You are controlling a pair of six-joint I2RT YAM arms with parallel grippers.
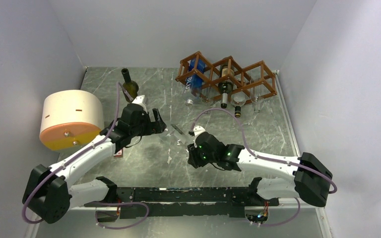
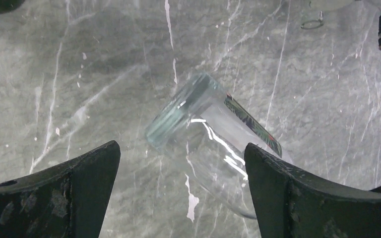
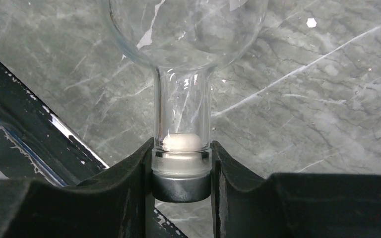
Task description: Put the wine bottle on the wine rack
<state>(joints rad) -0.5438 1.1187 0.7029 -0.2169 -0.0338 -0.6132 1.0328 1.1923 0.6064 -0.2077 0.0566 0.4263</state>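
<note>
A clear glass wine bottle (image 1: pixel 179 133) with a dark label strip is held over the middle of the table. My right gripper (image 1: pixel 192 141) is shut on its capped neck end (image 3: pixel 182 163), with the shoulder widening above the fingers. My left gripper (image 1: pixel 164 128) is open. Its fingers (image 2: pixel 92 178) stand apart on either side of the bottle's base end (image 2: pixel 198 124) without touching it. The reddish-brown lattice wine rack (image 1: pixel 258 74) stands at the back right, well away from both grippers.
The rack holds a blue-labelled bottle (image 1: pixel 196 74) and a dark bottle (image 1: pixel 224 90). A black-capped bottle neck (image 1: pixel 238 111) pokes out below it. A dark green bottle (image 1: pixel 129 85) is at the back left. A cream and orange cylinder (image 1: pixel 72 119) sits at the left wall.
</note>
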